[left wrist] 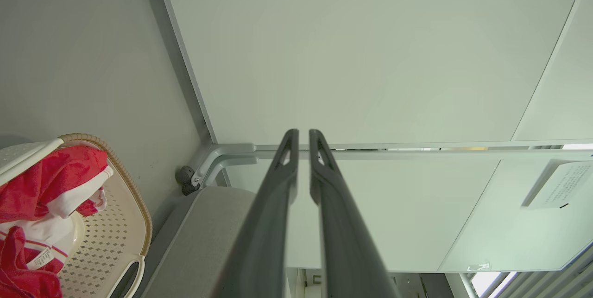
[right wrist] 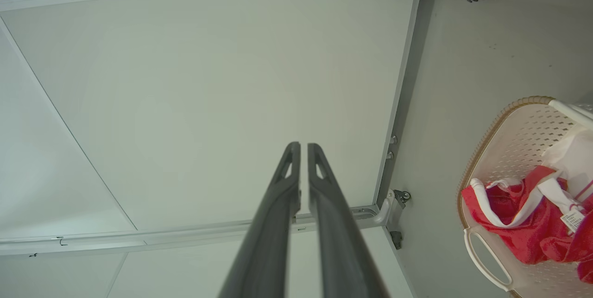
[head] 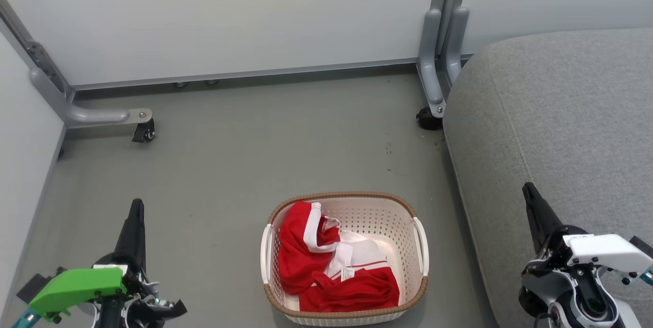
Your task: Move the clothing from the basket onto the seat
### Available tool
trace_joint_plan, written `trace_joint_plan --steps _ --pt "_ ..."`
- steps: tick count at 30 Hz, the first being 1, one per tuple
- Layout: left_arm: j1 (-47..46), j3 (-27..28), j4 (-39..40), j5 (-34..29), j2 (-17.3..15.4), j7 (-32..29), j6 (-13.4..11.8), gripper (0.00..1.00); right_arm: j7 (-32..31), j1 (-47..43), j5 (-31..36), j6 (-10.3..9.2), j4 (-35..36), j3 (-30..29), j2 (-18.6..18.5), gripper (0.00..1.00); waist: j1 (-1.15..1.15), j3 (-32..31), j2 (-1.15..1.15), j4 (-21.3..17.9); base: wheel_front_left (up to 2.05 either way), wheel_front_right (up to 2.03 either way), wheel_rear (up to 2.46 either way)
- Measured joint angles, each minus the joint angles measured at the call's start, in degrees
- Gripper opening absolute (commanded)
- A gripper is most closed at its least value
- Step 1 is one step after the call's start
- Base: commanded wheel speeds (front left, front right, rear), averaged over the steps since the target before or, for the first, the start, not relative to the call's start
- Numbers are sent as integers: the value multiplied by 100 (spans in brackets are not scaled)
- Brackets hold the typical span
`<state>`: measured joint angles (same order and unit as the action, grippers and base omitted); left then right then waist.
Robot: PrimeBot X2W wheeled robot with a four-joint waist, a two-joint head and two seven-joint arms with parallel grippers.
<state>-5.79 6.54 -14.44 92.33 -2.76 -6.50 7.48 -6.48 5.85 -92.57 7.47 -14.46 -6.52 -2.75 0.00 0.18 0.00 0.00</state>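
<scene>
Left claw (head: 136, 204) and right claw (head: 527, 188) flank the clothing (head: 306, 261).

The basket (head: 380, 216) is showing smooth, slightly glossy cream plastic pierced with small holes, under a brown woven-look rim. The clothing (head: 306, 259) is looking like thin red and white cloth with a faint sheen. The seat (head: 561, 114) is showing coarse, matt grey fabric with a stitched seam. The floor (head: 229, 154) is appearing smooth, matt and lightly scuffed. The wall panels (head: 229, 11) are looking smooth and satiny, and their legs (head: 97, 114) are gleaming like painted grey metal. The left pincer (head: 136, 204) and right pincer (head: 528, 187) are showing smooth, matt dark fingers.
</scene>
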Motion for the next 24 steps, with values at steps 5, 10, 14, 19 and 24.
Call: trace_joint_plan --steps 5,10,14,19,24 --pt "153 -147 -135 -10 33 114 0 100 114 -154 48 -1 -108 51 42 100 0 5 0 -1 0 0 0" --pt "150 -313 -78 -46 34 258 0 100 257 -154 211 -1 -45 122 42 100 0 11 0 -1 0 0 0" --pt "140 -368 -21 -304 33 365 0 100 367 -154 535 -1 26 153 36 100 0 16 0 2 0 0 0" --pt "127 -448 130 -786 33 491 0 100 490 -161 1088 -1 158 180 29 100 0 26 0 9 0 0 0" --pt "124 -486 270 -1401 31 613 0 100 613 -199 1735 -1 338 214 22 100 0 32 0 18 0 0 0"
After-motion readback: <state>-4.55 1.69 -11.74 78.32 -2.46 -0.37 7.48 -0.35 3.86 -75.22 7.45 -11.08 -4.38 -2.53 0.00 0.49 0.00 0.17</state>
